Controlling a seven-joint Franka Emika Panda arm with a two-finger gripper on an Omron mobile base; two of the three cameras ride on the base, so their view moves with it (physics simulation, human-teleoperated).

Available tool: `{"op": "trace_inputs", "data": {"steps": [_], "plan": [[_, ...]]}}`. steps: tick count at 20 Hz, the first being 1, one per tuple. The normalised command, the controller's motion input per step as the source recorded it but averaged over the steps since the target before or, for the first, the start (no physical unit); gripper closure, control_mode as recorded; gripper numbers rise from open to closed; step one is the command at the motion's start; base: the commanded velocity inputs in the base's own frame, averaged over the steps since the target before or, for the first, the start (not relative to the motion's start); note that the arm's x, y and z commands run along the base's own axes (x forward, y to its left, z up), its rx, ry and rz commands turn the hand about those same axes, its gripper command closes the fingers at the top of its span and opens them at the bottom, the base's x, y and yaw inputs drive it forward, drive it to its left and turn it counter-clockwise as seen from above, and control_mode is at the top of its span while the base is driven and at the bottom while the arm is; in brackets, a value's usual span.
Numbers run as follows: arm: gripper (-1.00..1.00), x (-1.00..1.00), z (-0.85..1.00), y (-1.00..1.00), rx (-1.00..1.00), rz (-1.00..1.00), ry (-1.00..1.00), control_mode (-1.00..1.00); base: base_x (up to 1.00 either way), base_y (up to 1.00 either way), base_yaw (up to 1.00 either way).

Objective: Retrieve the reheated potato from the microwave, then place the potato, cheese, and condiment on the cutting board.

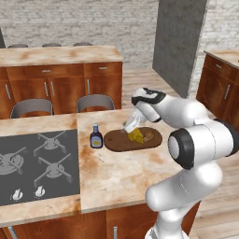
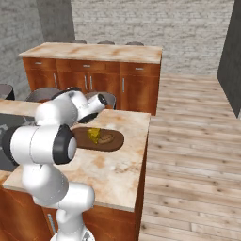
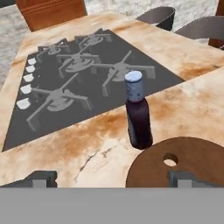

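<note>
The dark cutting board (image 1: 116,141) lies on the island counter, with the yellow cheese (image 1: 136,135) and the tan potato (image 1: 148,136) resting on it side by side. From the right base view the cheese (image 2: 93,135) and potato (image 2: 106,138) sit mid-board (image 2: 117,138). The condiment (image 1: 96,137) stands upright on the counter, just left of the board's end. My gripper (image 1: 127,128) hovers over the board's left part, open and holding nothing. In the hand view the condiment (image 3: 138,116) stands ahead between my spread fingertips (image 3: 183,178), beside the board's holed end (image 3: 197,153).
A grey cooktop (image 1: 37,163) fills the counter left of the bottle, its knobs (image 3: 26,89) along one side. Two grey chairs (image 1: 31,107) stand behind the island. The counter's right edge (image 2: 143,155) drops to the wooden floor.
</note>
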Motion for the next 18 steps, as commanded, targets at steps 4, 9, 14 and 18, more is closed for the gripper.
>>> {"op": "trace_inputs", "data": {"steps": [4,9,14,18], "plan": [[-1.00,0.16,-0.03,0.13,0.28,0.11,-0.23,-1.00,0.00,0.00,0.00],[-1.00,0.25,-0.04,0.15,0.21,0.07,-0.21,-1.00,0.00,0.00,0.00],[-1.00,0.24,-0.05,0.20,0.16,0.03,-0.07,-1.00,0.00,0.00,0.00],[-1.00,0.38,-0.09,0.22,0.11,0.00,0.03,-1.00,0.00,0.00,0.00]]}}
